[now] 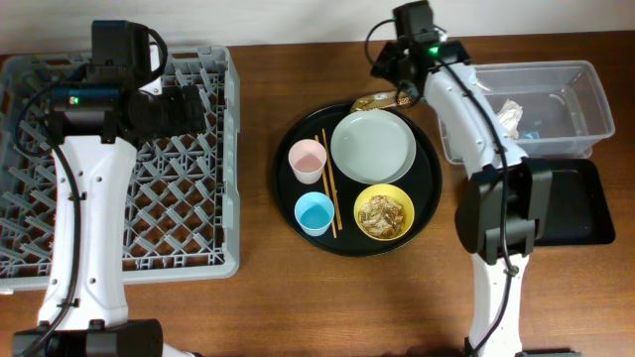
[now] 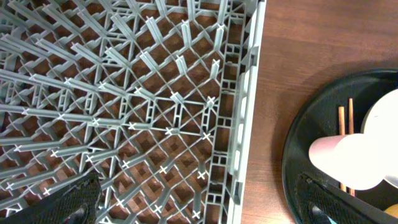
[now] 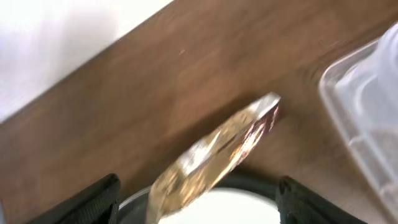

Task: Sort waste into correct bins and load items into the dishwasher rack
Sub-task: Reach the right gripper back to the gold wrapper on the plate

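Note:
A round black tray [image 1: 429,203] holds a pale green plate [image 1: 373,145], a pink cup [image 1: 307,160], a blue cup [image 1: 315,212], a yellow bowl of food scraps [image 1: 384,212] and wooden chopsticks [image 1: 328,183]. A gold wrapper [image 1: 375,101] lies at the tray's far rim. My right gripper [image 1: 404,89] is open just above it; in the right wrist view the wrapper [image 3: 217,149] lies between the spread fingers [image 3: 199,202], over the plate's edge [image 3: 242,208]. My left gripper [image 1: 189,104] is open and empty over the grey dishwasher rack [image 1: 149,260], near its right wall [image 2: 239,112]. The pink cup [image 2: 348,158] shows beside its right finger.
A clear plastic bin [image 1: 580,74] at the far right holds some crumpled waste [image 1: 511,114]. A black bin [image 1: 585,213] sits in front of it. Bare wooden table [image 1: 258,79] lies between rack and tray. The clear bin's corner [image 3: 367,124] is at the right.

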`<state>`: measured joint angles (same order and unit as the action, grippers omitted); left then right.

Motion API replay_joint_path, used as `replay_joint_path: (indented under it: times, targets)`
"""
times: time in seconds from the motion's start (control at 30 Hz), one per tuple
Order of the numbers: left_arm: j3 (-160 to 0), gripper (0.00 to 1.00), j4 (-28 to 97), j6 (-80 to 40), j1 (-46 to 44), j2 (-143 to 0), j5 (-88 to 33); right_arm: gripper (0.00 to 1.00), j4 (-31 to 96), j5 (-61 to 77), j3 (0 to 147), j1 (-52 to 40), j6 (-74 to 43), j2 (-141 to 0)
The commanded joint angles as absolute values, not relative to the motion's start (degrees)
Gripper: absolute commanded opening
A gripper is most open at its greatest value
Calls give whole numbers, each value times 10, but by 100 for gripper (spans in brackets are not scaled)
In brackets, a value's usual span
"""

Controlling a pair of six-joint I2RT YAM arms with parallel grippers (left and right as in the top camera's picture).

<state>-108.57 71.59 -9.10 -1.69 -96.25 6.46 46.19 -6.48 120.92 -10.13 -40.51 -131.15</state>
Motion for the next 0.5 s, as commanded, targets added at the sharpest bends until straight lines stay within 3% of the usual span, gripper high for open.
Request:
replay_joint_path:
  times: [0.0,0.47]
  targets:
    - [-1096,100,717,-98,-16,-967,65,83,451,-65,1212,-90,-409,-1355]
    - [-1096,99,721,-98,-16,-967,65,83,434,-52,1210,-90,-410,-1415]
